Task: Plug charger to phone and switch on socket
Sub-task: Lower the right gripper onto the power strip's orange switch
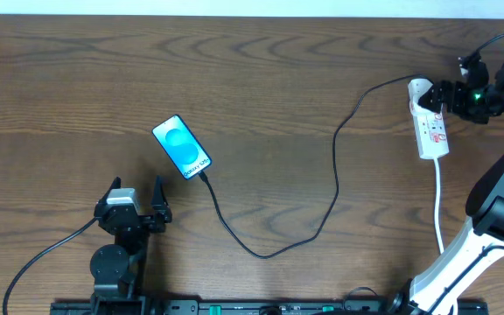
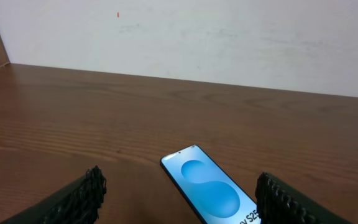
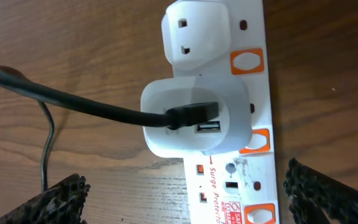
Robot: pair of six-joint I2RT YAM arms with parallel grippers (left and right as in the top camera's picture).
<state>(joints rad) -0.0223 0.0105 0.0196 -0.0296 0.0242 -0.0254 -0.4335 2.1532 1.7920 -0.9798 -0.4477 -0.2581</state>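
Note:
The phone lies screen up, blue-lit, left of the table's middle; it also shows in the left wrist view. The black charger cable runs from the phone's near end in a loop to the white socket strip at the right. In the right wrist view the cable's USB plug sits in a white adapter on the strip. My right gripper is open over the strip's far end. My left gripper is open and empty, just short of the phone.
The strip has orange-red switches beside its outlets and a white cord running toward the front edge. A white wall rises behind the table. The left arm's black cable trails to the front left.

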